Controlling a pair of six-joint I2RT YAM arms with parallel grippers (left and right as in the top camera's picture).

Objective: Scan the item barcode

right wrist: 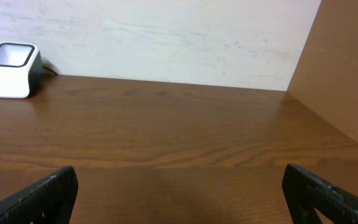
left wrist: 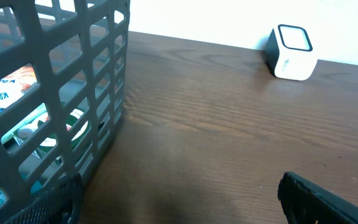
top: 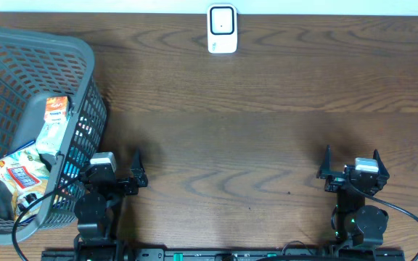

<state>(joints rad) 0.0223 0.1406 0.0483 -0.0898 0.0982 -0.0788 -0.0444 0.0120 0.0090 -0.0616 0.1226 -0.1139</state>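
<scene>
A grey mesh basket (top: 85, 65) stands at the left of the wooden table and holds several packaged items. Among them are an orange-and-white carton (top: 55, 116) and a colourful snack packet (top: 17, 174). A small white barcode scanner (top: 222, 29) sits at the far edge in the middle; it also shows as the scanner (left wrist: 291, 53) and scanner (right wrist: 10, 70). My left gripper (top: 107, 159) is open and empty beside the basket's near right wall (left wrist: 86, 93). My right gripper (top: 352, 159) is open and empty over bare wood at the near right.
A white wall runs behind the table. A brown cardboard panel (right wrist: 347, 81) stands along the right side. Bare table top (top: 231, 159) lies between the two arms and up to the scanner.
</scene>
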